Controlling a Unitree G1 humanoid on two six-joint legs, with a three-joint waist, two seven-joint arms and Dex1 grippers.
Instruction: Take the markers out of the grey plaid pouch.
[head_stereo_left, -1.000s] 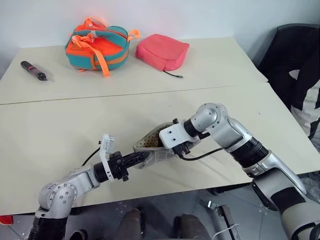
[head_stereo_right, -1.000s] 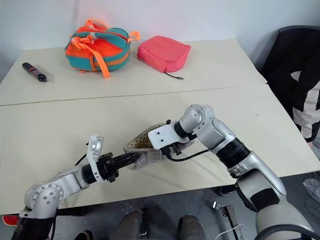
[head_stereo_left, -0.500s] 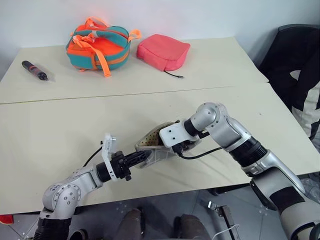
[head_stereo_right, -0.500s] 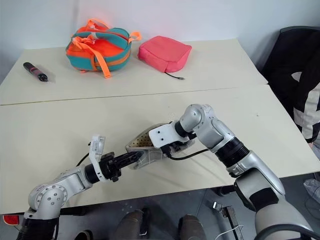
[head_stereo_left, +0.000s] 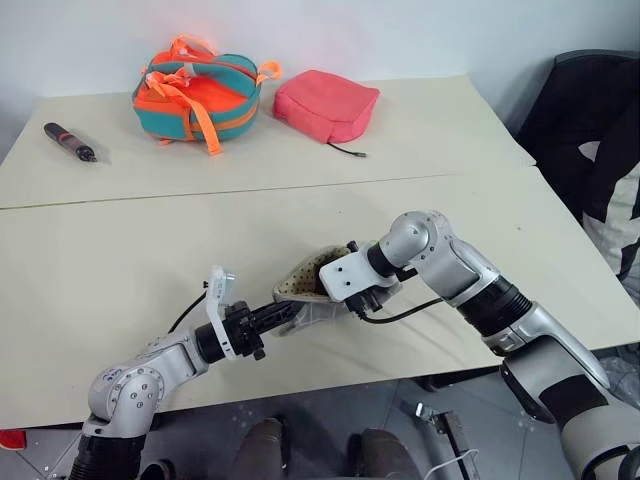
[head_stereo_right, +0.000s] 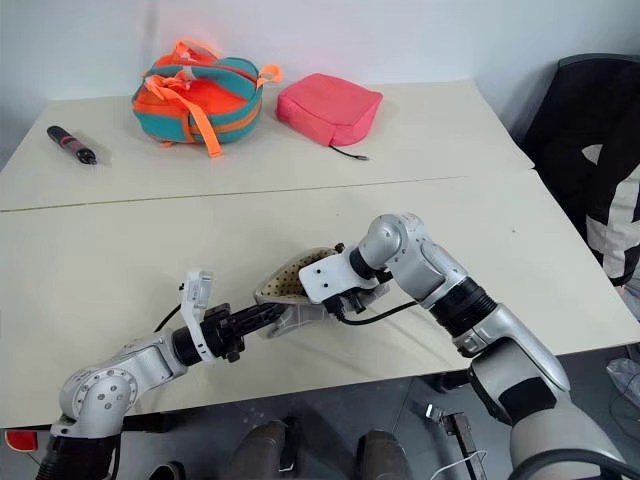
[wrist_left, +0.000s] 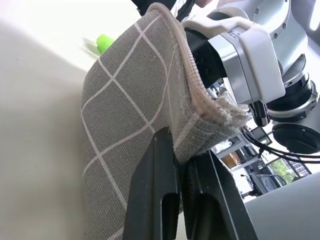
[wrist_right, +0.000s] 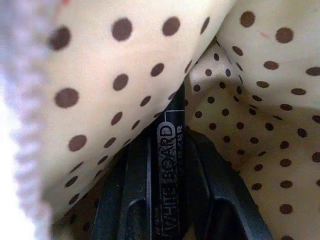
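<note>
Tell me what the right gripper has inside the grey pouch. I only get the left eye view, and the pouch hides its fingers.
Observer: In the right wrist view, the right gripper has a dark marker printed WHITE BOARD between its fingers, against the dotted lining.
Operator: And the left one's hold?
Observer: The left gripper is shut on a corner of the grey plaid pouch, by its zipper edge.
Operator: Any marker out already?
Observer: The tip of a light green marker shows on the table beyond the pouch.
</note>
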